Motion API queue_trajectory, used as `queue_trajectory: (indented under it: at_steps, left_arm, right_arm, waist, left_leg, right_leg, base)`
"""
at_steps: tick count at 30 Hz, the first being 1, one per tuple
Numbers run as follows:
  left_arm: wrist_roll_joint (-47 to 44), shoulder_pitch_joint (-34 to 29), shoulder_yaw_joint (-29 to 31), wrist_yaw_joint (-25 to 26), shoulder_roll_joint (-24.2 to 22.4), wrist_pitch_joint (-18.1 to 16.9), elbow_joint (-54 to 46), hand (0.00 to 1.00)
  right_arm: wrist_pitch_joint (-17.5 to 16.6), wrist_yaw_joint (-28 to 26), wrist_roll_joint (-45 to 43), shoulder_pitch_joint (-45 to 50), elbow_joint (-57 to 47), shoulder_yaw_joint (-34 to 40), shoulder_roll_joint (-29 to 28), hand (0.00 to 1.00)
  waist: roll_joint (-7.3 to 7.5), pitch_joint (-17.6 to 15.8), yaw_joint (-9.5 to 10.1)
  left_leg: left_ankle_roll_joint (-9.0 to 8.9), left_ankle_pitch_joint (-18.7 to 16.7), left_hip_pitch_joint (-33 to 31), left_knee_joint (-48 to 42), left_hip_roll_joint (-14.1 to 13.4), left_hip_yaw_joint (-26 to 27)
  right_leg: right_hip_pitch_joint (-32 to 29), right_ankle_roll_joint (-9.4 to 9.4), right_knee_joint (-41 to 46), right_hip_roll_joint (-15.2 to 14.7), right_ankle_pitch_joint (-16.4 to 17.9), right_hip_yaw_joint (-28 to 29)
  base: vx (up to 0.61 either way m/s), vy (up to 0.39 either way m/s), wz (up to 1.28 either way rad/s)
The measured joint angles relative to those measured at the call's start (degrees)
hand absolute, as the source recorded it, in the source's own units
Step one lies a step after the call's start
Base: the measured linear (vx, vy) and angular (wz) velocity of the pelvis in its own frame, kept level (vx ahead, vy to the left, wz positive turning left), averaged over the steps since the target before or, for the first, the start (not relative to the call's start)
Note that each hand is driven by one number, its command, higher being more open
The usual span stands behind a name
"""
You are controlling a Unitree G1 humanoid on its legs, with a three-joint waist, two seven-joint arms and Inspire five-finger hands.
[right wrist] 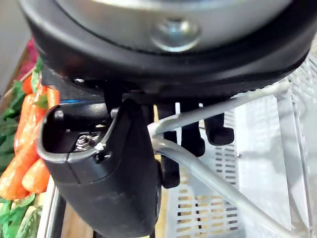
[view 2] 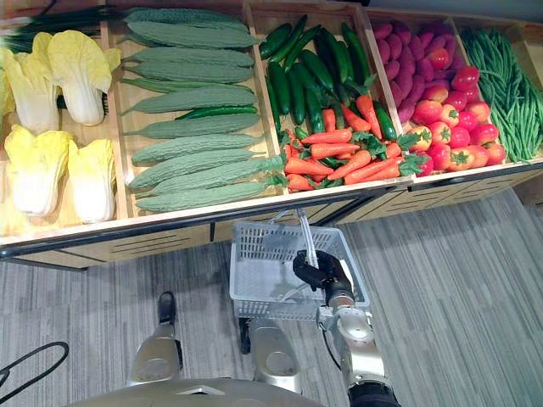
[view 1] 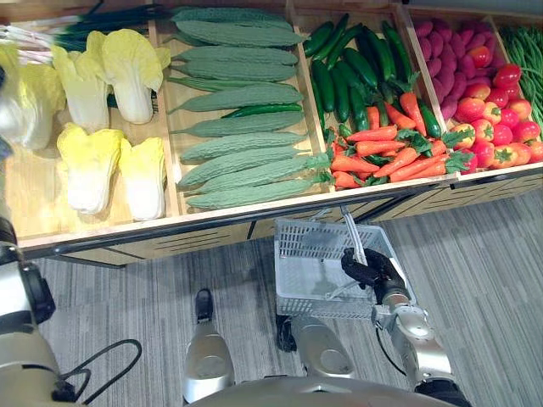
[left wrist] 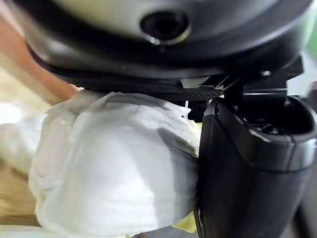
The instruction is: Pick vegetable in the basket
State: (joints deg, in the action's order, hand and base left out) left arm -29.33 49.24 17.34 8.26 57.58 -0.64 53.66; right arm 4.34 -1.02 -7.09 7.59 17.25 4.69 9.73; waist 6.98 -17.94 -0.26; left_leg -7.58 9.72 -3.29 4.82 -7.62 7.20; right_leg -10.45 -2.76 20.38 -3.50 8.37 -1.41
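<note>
A white plastic basket (view 1: 293, 227) hangs in front of the wooden produce shelf, below the carrots. My right hand (view 1: 369, 271) is shut on its metal handles (right wrist: 213, 178), and the dark fingers (right wrist: 190, 136) curl over them in the right wrist view. Nothing lies in the basket. At the far left of the shelf, my left hand (left wrist: 247, 168) is against a pale napa cabbage (left wrist: 109, 168). The thumb presses the cabbage's side and the palm sits right over it. That cabbage (view 1: 25, 106) shows at the left edge of the left eye view.
The shelf (view 1: 170, 222) holds more napa cabbages (view 1: 127, 72), long bumpy green gourds (view 1: 242, 127), dark cucumbers (view 1: 348, 72), carrots (view 1: 373, 157), red tomatoes (view 1: 501, 110), purple sweet potatoes (view 1: 441, 47) and green beans (view 2: 501, 76). Grey plank floor lies below.
</note>
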Motion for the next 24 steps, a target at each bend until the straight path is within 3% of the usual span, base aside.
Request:
queue_trajectory:
  at_steps: [7,10,16,22,24]
  left_arm:
    - [0.09,-0.01,-4.56,1.63,4.58,-1.83,-5.96,0.0]
    - [0.14,-0.47,-4.72,1.61,4.58,-1.81,-8.23,0.0]
    - [-0.04,-7.83,-4.72,0.9,4.57,-1.92,-22.09,0.0]
    - [-0.03,-15.85,-5.99,-3.75,3.61,-5.51,-36.17,0.0]
    - [-0.01,-17.11,-6.73,-5.27,2.34,-6.85,-40.35,0.0]
  right_arm:
    - [0.0,-1.03,0.0,3.95,0.19,3.27,0.0,0.0]
    - [0.01,-1.58,0.01,4.29,0.81,4.27,0.0,0.0]
    - [0.32,-2.64,0.06,5.15,1.18,9.3,0.0,0.0]
    - [0.31,-3.96,0.59,6.5,1.05,17.54,2.24,0.0]
    - [0.3,-4.61,0.92,6.8,0.85,20.74,4.32,0.0]
  waist:
    - [-2.67,3.83,0.24]
    - [-2.54,4.34,0.27]
    - [-2.19,4.94,0.08]
    - [-2.32,10.41,-1.77]
    - [-3.02,12.24,-3.21]
  left_leg:
    - [0.16,-0.93,0.85,0.04,-0.08,-0.65]
    - [0.18,-0.9,0.86,0.02,-0.1,-0.93]
    - [0.33,-0.85,1.87,0.01,0.13,-0.91]
    - [0.25,-2.3,4.04,0.02,-0.19,1.85]
    - [0.41,-2.84,4.65,0.03,-0.23,2.81]
  right_leg:
    - [1.81,0.07,-1.52,0.01,0.28,-0.55]
    - [2.09,0.08,-1.54,0.01,0.27,-0.77]
    - [3.63,-0.24,-2.65,-0.03,-0.01,-0.67]
    - [5.68,-0.74,-6.25,0.71,-1.36,1.87]
    - [6.88,-1.09,-8.69,0.79,-2.51,2.9]
  base:
    - [0.02,0.009,0.06]
    - [0.01,0.005,0.05]
    - [0.01,0.005,0.0]
    - [0.03,0.016,-0.23]
    - [0.02,0.044,-0.28]
